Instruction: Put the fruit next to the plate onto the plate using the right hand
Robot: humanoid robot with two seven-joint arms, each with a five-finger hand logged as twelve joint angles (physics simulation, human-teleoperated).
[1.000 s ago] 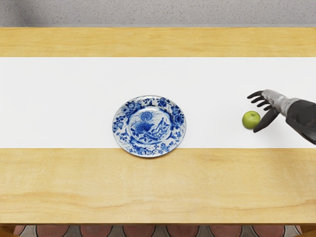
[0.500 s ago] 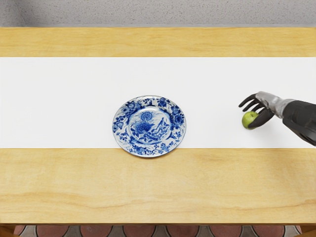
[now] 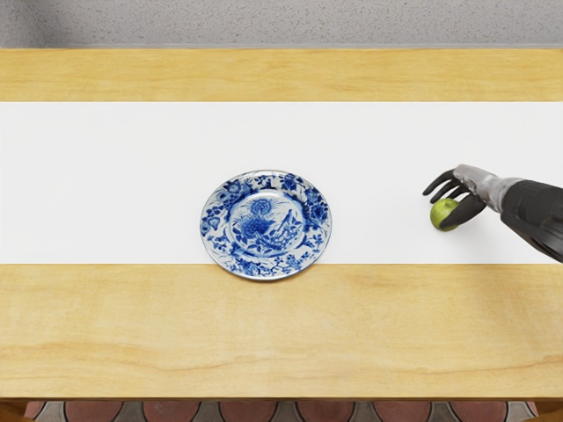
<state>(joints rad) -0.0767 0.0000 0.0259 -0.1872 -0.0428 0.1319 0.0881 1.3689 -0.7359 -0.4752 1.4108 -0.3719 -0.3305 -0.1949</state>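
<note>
A small green apple [image 3: 442, 215] lies on the white runner, well to the right of the blue-and-white patterned plate [image 3: 266, 223]. My right hand [image 3: 445, 200] comes in from the right edge and sits over the apple's upper right side. Its fingers [image 3: 438, 185] are still spread above and past the fruit, while the thumb lies along the apple's right and lower side, hiding part of it. The apple rests on the table. The plate has nothing on it. The left arm does not show.
The white runner [image 3: 132, 176] crosses the wooden table [image 3: 264, 334] from left to right. A bare stretch of runner separates the apple from the plate. The table's front edge runs along the bottom of the view.
The right hand moved left and slightly down from beside the apple to over it, and the thumb came in against the fruit. The apple has hardly shifted.
</note>
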